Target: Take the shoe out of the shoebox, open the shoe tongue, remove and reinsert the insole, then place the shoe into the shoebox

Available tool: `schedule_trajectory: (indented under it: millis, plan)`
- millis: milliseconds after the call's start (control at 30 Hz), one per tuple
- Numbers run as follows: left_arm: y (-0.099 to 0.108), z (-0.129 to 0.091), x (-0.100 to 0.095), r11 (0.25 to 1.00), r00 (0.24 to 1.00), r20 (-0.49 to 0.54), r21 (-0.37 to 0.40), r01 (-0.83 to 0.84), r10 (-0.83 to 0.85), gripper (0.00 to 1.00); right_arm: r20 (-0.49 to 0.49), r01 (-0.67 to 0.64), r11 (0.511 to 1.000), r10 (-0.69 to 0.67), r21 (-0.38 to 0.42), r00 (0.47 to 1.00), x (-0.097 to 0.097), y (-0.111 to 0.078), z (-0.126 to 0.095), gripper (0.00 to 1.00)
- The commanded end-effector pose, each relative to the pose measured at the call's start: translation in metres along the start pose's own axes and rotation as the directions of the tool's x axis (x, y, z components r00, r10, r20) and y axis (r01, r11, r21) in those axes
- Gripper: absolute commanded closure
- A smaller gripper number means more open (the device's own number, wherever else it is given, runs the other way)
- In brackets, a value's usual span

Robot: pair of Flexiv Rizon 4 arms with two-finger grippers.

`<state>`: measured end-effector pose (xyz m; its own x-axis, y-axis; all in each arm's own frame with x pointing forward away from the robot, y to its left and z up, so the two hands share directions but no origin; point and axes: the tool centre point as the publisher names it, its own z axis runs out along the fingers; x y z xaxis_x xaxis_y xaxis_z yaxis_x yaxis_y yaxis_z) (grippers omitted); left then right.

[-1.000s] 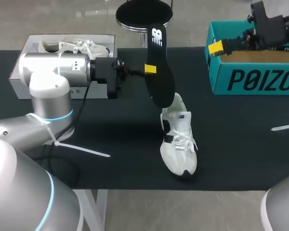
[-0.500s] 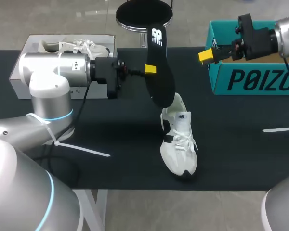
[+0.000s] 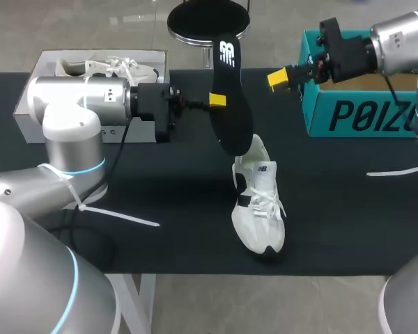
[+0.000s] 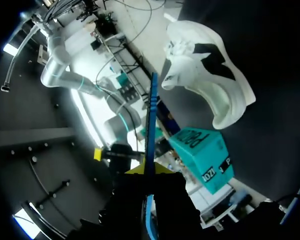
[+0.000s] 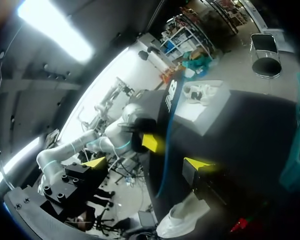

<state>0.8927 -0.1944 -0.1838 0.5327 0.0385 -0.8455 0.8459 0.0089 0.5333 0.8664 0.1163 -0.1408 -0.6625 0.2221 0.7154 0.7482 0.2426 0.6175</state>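
L pincer [image 3: 217,99] is clenched on the insole [image 3: 234,129], gripping it from the side approx halfway along. The black insole stands nearly upright over the desk [image 3: 160,181], logo end up. Its lower end hangs in the air, apart from the shoe [image 3: 259,209]. In the L wrist view the insole shows edge-on, a thin blue-edged line running out from between the fingers [image 4: 135,171], w/ the shoe ahead of it.

The shoe is white w/ black patches. It sits on its sole near the front middle of the desk, toe toward the near edge, laces crossed over the tongue.

R pincer [image 3: 279,76] is released: the R wrist view shows its yellow tips wide apart w/ nothing held. It hangs above the desk just beside the corner of the teal box [image 3: 355,115], pointing toward the insole but well apart from it. The teal box stands open at the rear R of the desk.

At the rear L, partly hidden behind the L arm, is the white shoebox [image 3: 28,111], w/ a second shoe [image 3: 115,68] inside.
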Motion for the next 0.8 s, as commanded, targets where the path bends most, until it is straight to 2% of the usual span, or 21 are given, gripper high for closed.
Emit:
schedule_trajectory:
  millis: [33, 333, 800]
  plan:
    - [0.0, 0.002, 0.0, 1.0, 1.0, -0.002, -0.003, -0.002, 0.002, 1.0, -0.007, -0.002, 1.0, 0.002, 0.003, 1.0, -0.005, 0.003, 0.014, 0.0]
    - [0.0, 0.002, 0.0, 1.0, 1.0, -0.002, -0.003, -0.002, 0.002, 1.0, -0.017, -0.001, 1.0, 0.001, 0.02, 1.0, -0.002, 0.004, 0.034, 0.0]
    - [0.0, 0.002, 0.0, 1.0, 1.0, -0.002, -0.003, -0.002, 0.002, 1.0, -0.058, -0.039, 0.999, 0.039, 0.009, 0.998, -0.012, -0.017, 0.063, 0.0]
